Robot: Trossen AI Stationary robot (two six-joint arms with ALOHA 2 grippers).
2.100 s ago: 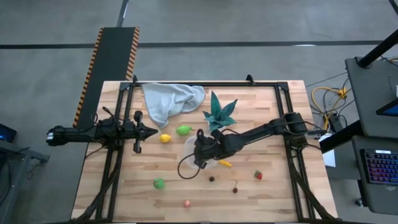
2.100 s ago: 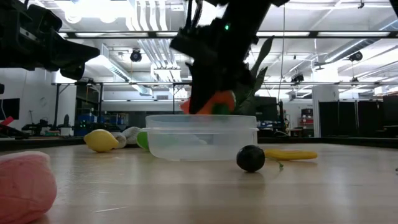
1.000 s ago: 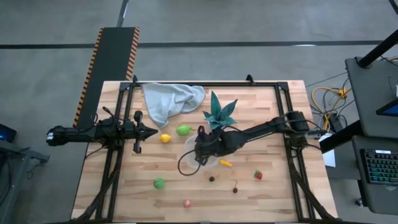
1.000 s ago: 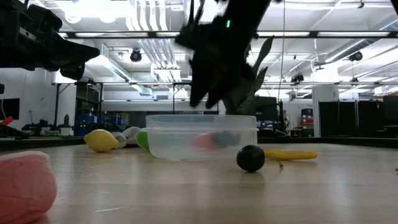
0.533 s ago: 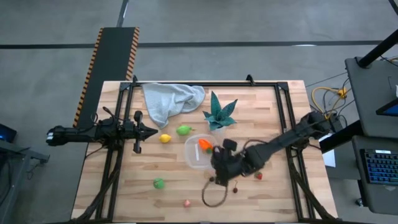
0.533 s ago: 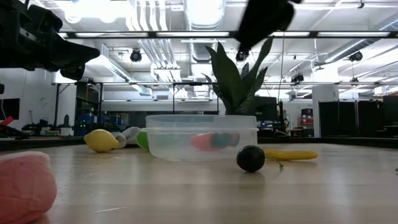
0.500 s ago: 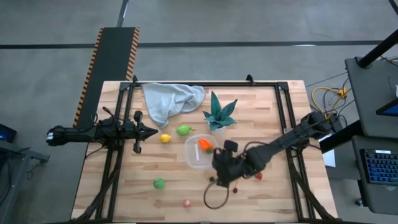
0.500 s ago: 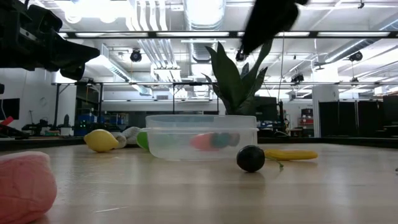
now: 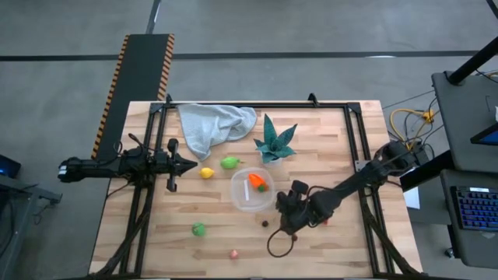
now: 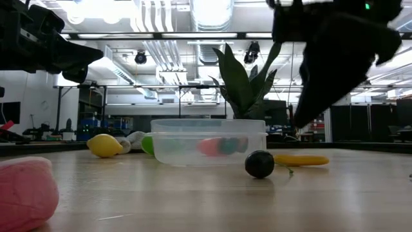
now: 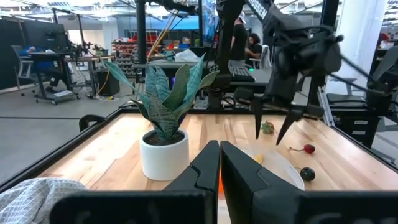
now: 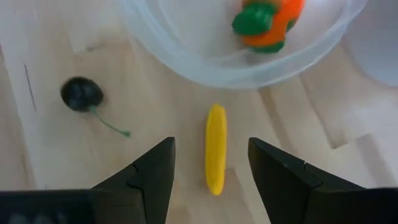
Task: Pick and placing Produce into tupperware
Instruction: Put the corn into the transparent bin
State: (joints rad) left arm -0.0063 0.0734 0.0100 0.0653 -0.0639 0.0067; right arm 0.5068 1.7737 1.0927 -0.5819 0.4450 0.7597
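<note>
Since 2 s ago my R gripper point(image 12: 209, 171) left the tub point(image 9: 252, 189) w/ carrot point(image 9: 257, 181) now inside, hangs open over the banana point(image 12: 215, 148) just beside tub; L gripper point(image 9: 189, 164) shut, parked at table's left.

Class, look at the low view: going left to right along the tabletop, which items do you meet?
Pink piece → yellow lemon → tupperware holding the carrot → dark cherry → yellow banana-shaped piece.
</note>
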